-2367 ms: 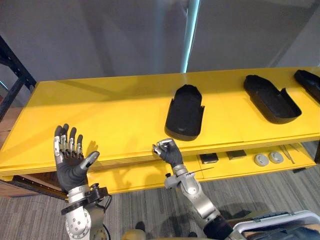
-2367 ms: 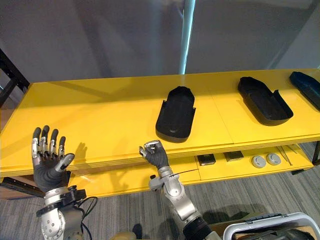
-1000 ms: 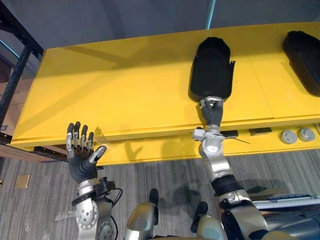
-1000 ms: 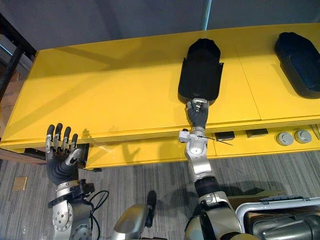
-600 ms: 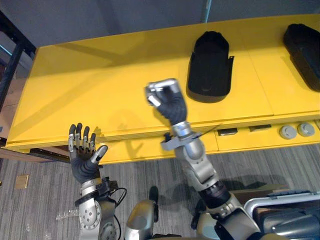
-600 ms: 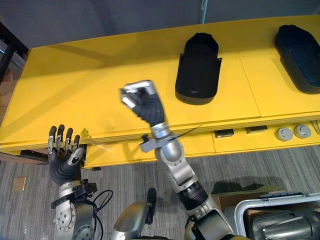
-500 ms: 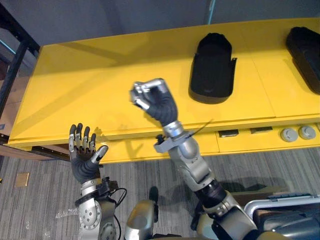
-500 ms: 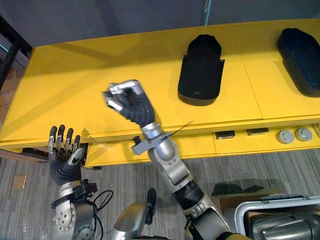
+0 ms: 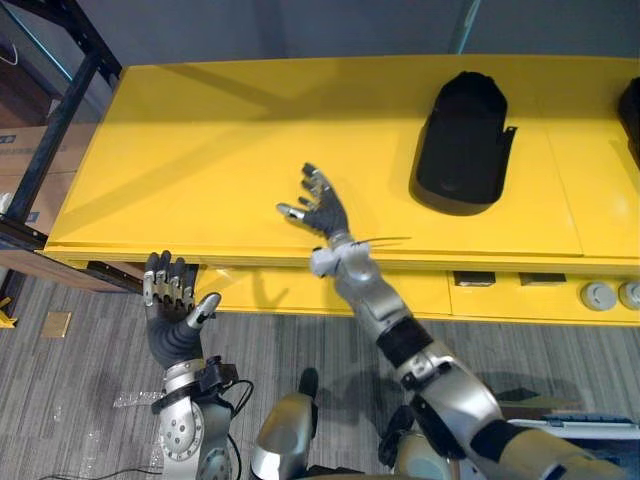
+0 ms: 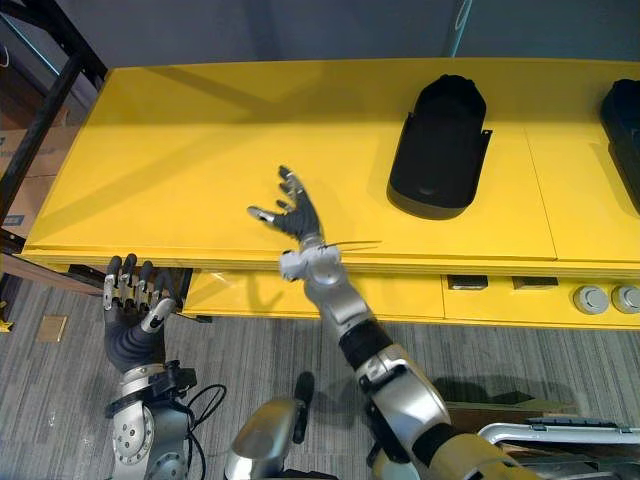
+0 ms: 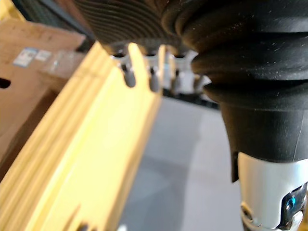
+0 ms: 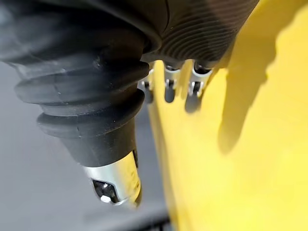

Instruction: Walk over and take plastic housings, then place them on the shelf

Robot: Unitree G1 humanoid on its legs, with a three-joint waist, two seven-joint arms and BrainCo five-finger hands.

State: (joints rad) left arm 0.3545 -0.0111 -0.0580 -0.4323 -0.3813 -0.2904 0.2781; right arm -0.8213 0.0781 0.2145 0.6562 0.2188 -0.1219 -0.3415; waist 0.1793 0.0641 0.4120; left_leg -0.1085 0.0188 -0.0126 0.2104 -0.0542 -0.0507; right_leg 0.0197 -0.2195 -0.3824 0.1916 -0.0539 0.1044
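**Both hands empty, housing lying on the yellow shelf**

Here's the right hand [image 9: 320, 208], out over the front part of the yellow shelf [image 9: 220, 150], fingers fanned wide and nothing in them. The black housing [image 9: 462, 145] lies flat on the shelf top, open side up, off to the right of that hand and well apart from it. A second housing [image 10: 626, 115] sits at the far right edge of the shelf, and the right eye view gives more of it than the left eye view does.

Down low on the left, the left hand [image 9: 172, 322] is raised palm-forward in front of the shelf's edge, fingers straight and empty.

The wrist views add detail. The left one catches the layered front edge of the shelf running just beside the fingertips, plus a cardboard box [image 11: 26, 91] with a label off to the side. The right one looks along the hand at bare yellow board with the hand's shadow across it.

Below the top board a lower yellow level [image 9: 520, 300] carries two round discs [image 9: 598, 295] and a couple of small dark blocks [image 9: 472, 279]. A black metal rack [image 9: 75, 85] stands at the left end. The floor [image 9: 90, 420] is grey striped carpet, and a grey wall [image 9: 280, 25] runs behind the shelf.
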